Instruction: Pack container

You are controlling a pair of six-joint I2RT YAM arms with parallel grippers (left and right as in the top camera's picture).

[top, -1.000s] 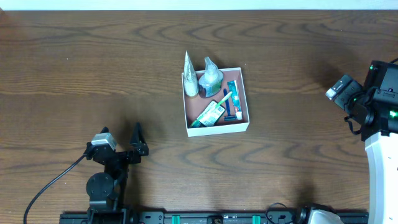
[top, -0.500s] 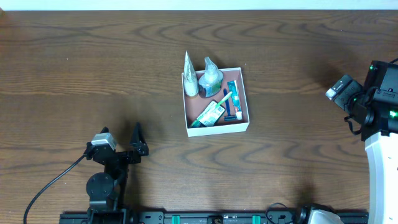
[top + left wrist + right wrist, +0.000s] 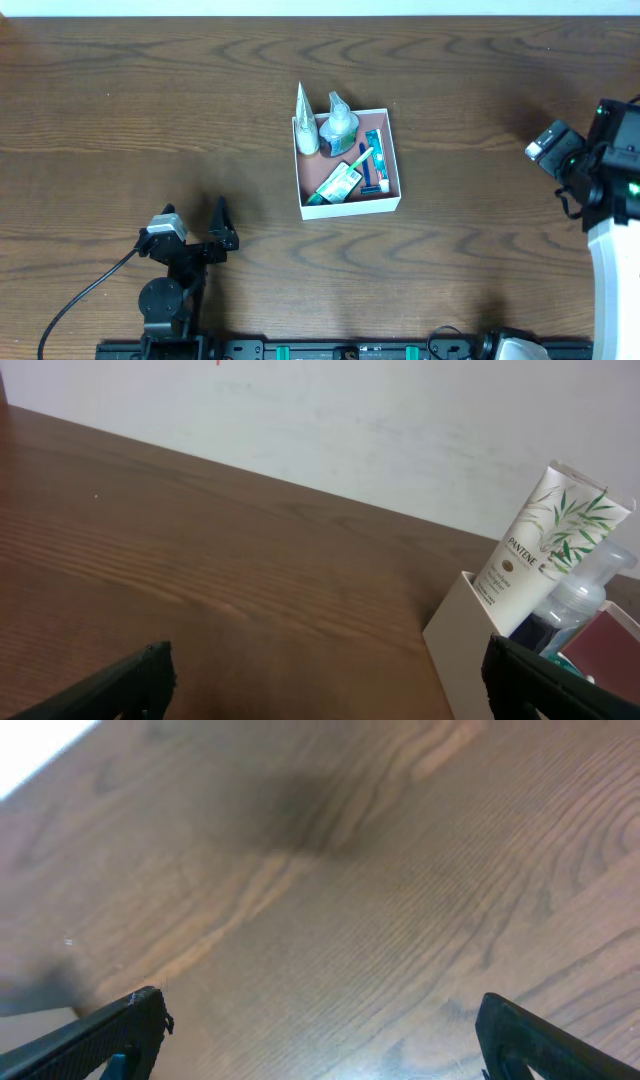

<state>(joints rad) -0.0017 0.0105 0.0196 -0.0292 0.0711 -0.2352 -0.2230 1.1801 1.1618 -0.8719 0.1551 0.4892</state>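
Observation:
The container (image 3: 349, 209), a shallow white box with a reddish-brown inside, sits at mid table. In it stand a white tube (image 3: 306, 125) and a clear bottle (image 3: 338, 123) at the far side, with a green packet (image 3: 340, 183) and a toothpaste box (image 3: 375, 155) lying flat. The left wrist view shows the container's corner (image 3: 462, 630), the tube (image 3: 545, 530) and the bottle (image 3: 585, 595). My left gripper (image 3: 222, 228) is open and empty, near the front left. My right gripper (image 3: 548, 142) is open and empty at the far right, over bare wood.
The wooden table (image 3: 150, 120) stretches all round the container. A black cable (image 3: 85, 295) runs from the left gripper's wrist camera toward the front edge. A white wall (image 3: 350, 420) stands behind the table's far edge.
The right arm has just started to move. Nothing else has moved.

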